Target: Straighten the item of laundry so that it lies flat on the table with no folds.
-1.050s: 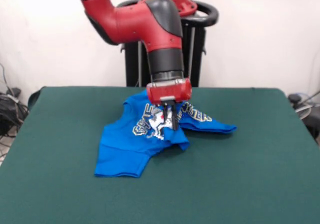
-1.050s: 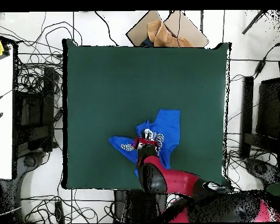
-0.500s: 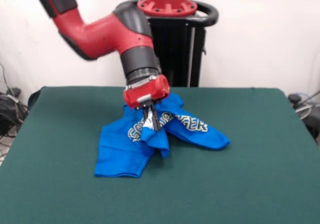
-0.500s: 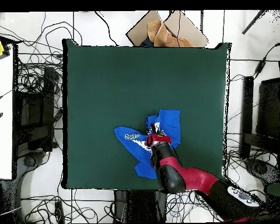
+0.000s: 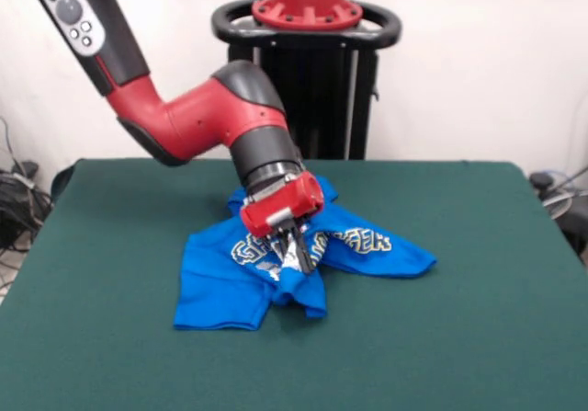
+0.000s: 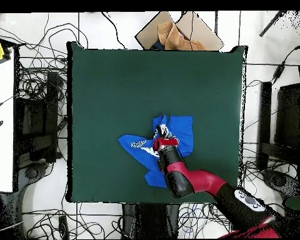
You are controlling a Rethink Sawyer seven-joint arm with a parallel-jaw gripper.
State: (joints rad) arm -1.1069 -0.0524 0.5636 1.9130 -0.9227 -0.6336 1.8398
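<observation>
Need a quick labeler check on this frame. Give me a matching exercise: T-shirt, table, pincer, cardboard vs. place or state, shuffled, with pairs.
Column 1:
1. T-shirt
2. table
3. pincer
4. cardboard

Column 2:
A. on the floor beyond the table's edge, overhead view
B. bunched and folded, one sleeve stretched out flat
C. dark green, mostly bare
D. tilted, down on the shirt's printed part

Pairs: 1-B, 2-C, 3-D, 4-A
</observation>
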